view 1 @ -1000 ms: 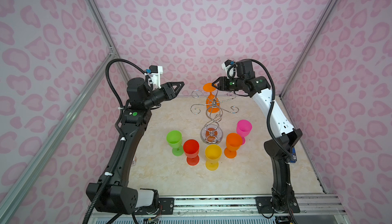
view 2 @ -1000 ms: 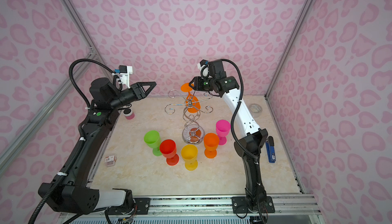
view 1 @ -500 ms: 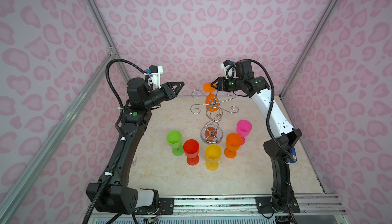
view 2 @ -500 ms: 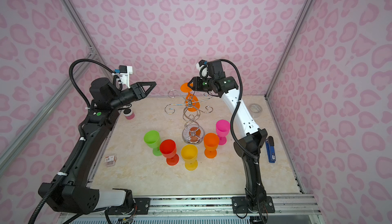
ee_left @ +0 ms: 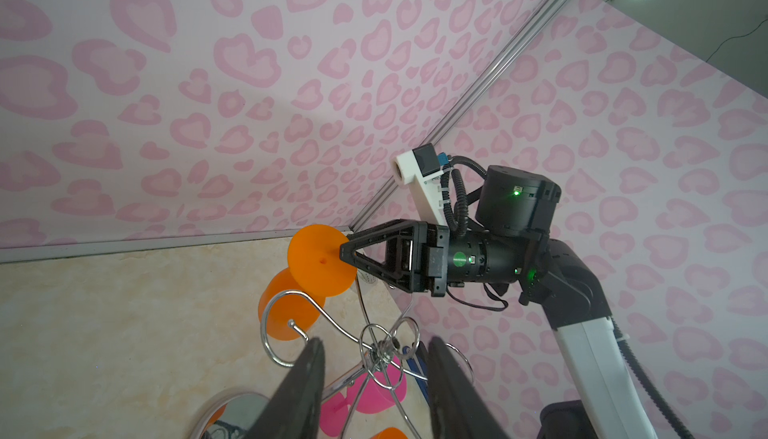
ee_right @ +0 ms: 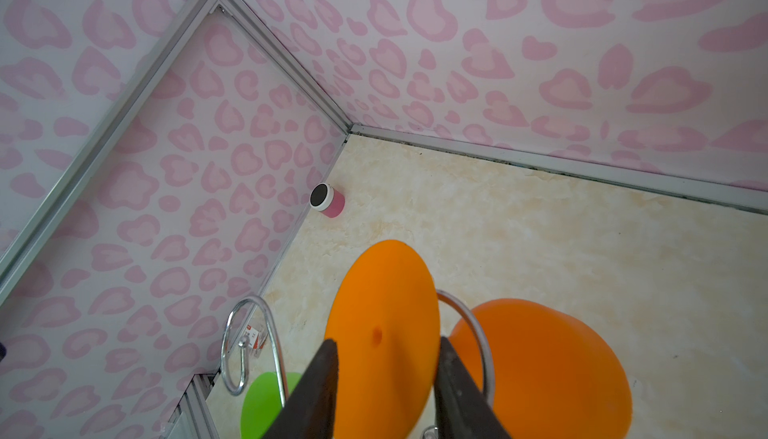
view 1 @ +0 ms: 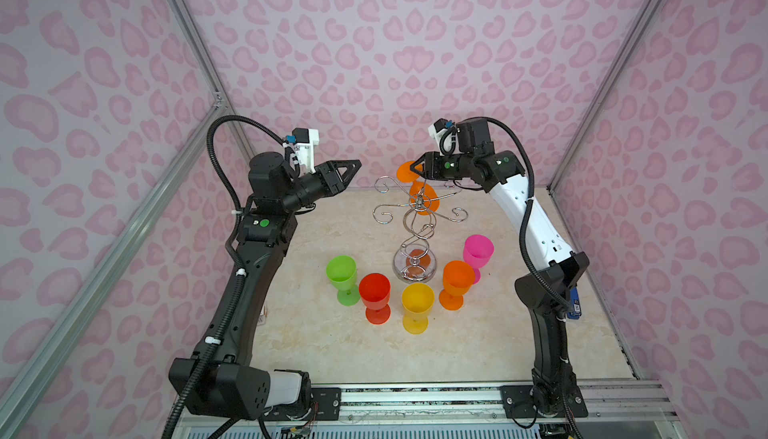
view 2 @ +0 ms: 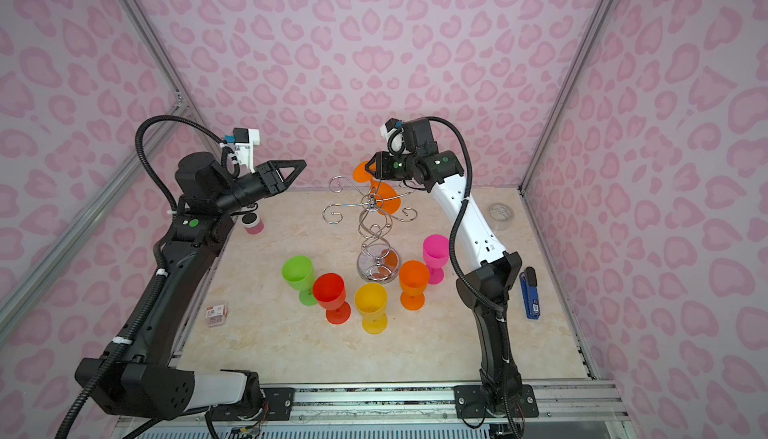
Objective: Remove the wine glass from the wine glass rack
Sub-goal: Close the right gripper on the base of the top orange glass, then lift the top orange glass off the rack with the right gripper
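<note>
The chrome wine glass rack (view 1: 417,225) (view 2: 374,225) stands mid-table. One orange wine glass hangs upside down from a far hook, its foot disc (view 1: 404,171) (ee_right: 382,324) on top and its bowl (view 1: 424,204) (ee_right: 548,366) below. My right gripper (view 1: 415,168) (ee_right: 386,345) reaches in level from the right. Its fingers are either side of the foot disc, still closing on it. My left gripper (view 1: 356,164) (ee_left: 376,343) hovers at hook height, left of the rack and apart from it. It is open and holds nothing.
Several coloured glasses stand upright in an arc before the rack's base: green (view 1: 341,270), red (view 1: 375,291), yellow (view 1: 417,302), orange (view 1: 457,277), pink (view 1: 478,250). A pink can (view 2: 252,223), tape roll (view 2: 500,212), blue stapler (view 2: 530,293) and small packet (view 2: 216,314) lie near the walls.
The right gripper's jaws have narrowed around the orange foot disc. The left arm and the rack have not moved.
</note>
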